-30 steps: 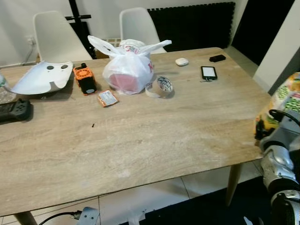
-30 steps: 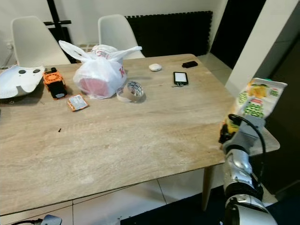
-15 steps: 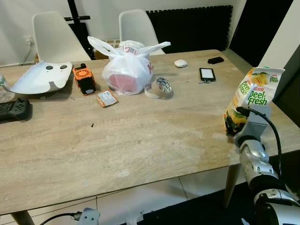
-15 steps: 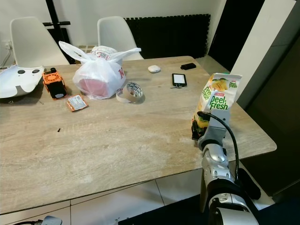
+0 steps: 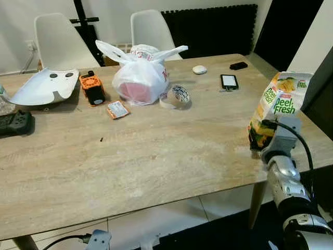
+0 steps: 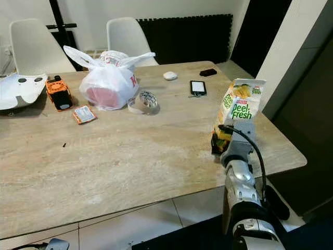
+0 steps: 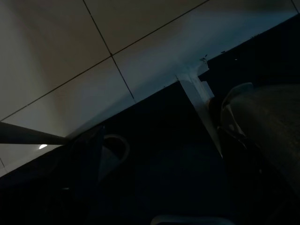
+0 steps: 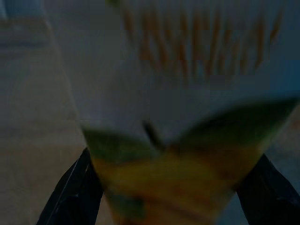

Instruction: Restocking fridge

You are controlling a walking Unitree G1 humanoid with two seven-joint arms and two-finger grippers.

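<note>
So my right claw (image 6: 222,147) is clamped on the bottom of a Peel Fresh juice carton (image 6: 235,117), a finger (image 8: 70,187) on each side of it in the right wrist view. The carton stands upright over the right-hand edge of the desk (image 5: 156,156). Can't tell if its base is touching the wood or just above it. My left arm hangs idle; its wrist view is dark floor tiles, and I can't tell whether that claw is apart or together.

What worries me: I'm gripping way down low, so nearly the whole carton sticks up above my fingers. If I swing round toward the fridge too fast, I'd guess it tips in the grip or slides out. Squeeze harder and the cardboard may buckle, maybe leak. I'm also right by the desk edge, so knocking the base on it while lifting away could jar it loose, and then it lands on the floor.

Everything else is well apart from me: the white plastic bag (image 5: 140,78), the tape roll (image 5: 177,97), the phone (image 5: 229,81), the orange gadget (image 5: 92,88).
</note>
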